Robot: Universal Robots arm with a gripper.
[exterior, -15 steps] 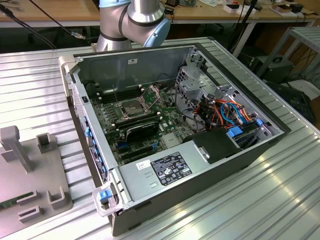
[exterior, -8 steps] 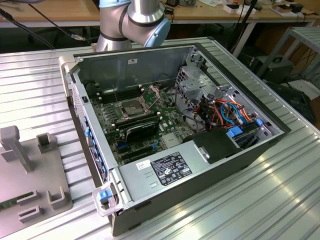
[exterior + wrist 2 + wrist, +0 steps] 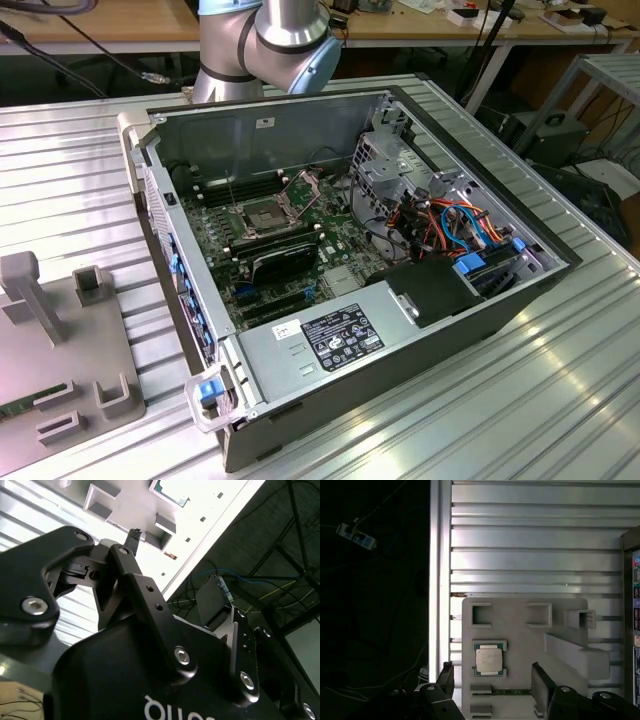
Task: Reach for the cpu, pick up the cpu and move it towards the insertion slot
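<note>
The cpu [image 3: 488,660] lies flat in a shallow nest on the grey holder tray [image 3: 520,625], pale metal face up with a thin green edge around it. In the first wrist view it shows between my two fingers [image 3: 446,677]. My pincer [image 3: 491,665] is spread wide, well wider than the chip, and grips nothing. I cannot tell how far above the cpu it hangs. In the second wrist view the cpu [image 3: 170,490] sits beyond one dark fingertip [image 3: 133,536], clear of it. A thin green strip [image 3: 501,692] lies on the tray just beside the chip's nest, also between my fingers. Around the nest the tray carries several open square pockets and a raised grey block [image 3: 572,655].

The tray rests on the ribbed metal counter [image 3: 520,530]. In the exterior view the tray [image 3: 100,330] is at about 8 o'clock from the open computer case [image 3: 480,300]. Inside the case the insertion slot [image 3: 262,215] sits on the green board, silvery frame around a dark centre. Its metal plate appears lifted on the 1 o'clock side. A black finned block [image 3: 283,257] lies just at 5 o'clock from the slot, and a silver box with a label [image 3: 320,340] is farther along the same line. My arm [image 3: 270,40] stands at 12 o'clock, behind the case.
</note>
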